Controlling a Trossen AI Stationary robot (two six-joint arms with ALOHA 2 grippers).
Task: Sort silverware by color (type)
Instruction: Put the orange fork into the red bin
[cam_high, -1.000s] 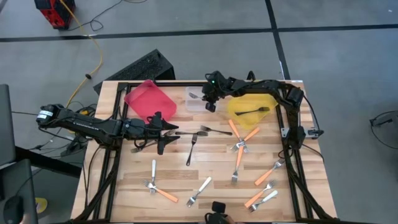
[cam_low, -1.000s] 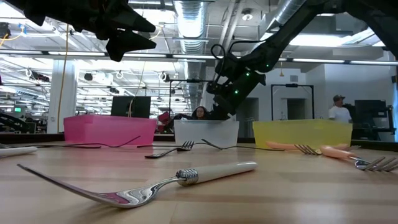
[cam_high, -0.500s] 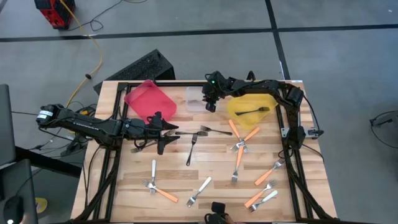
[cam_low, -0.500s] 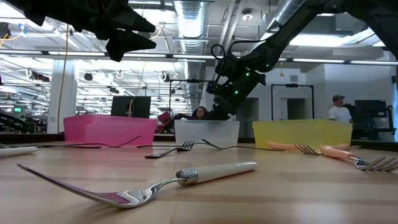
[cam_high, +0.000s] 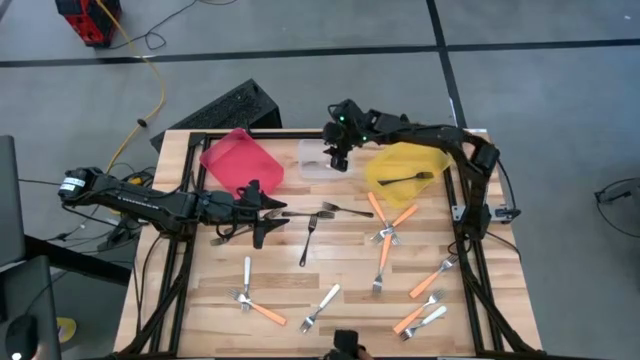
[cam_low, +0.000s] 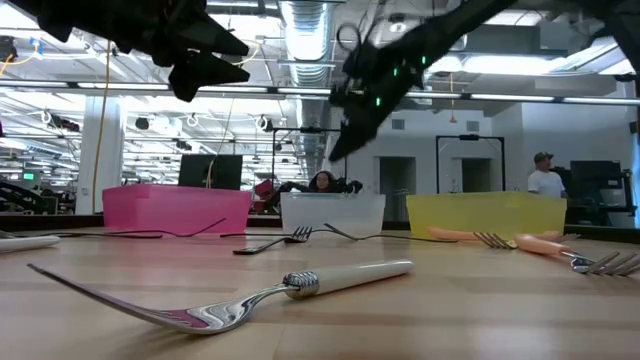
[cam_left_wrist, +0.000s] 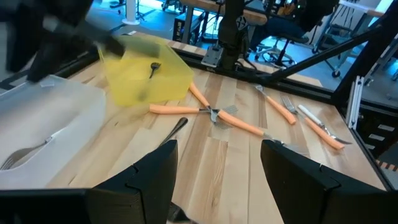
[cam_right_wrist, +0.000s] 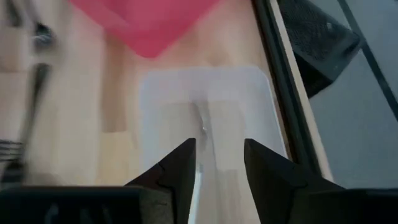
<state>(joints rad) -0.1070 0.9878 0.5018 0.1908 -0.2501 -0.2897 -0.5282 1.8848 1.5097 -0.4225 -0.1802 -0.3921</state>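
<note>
Wooden tabletop (cam_high: 340, 275) under both arms, an open workshop floor beyond. My right gripper (cam_high: 337, 160) hangs over the clear bin (cam_right_wrist: 205, 124), fingers parted and empty; directly below it a silver fork (cam_right_wrist: 200, 127) lies in that bin, which I judge is the drop spot for the silver kind. Just beside it on one side is the yellow bin (cam_high: 405, 172) holding a dark fork (cam_high: 410, 179), on the other the red bin (cam_high: 242, 158). My left gripper (cam_high: 262, 212) waits open above dark forks (cam_high: 318, 214) mid-table. Farther out, orange forks (cam_high: 385, 232) and silver forks (cam_high: 322, 307) lie scattered, unsorted. I can read no writing anywhere.
</note>
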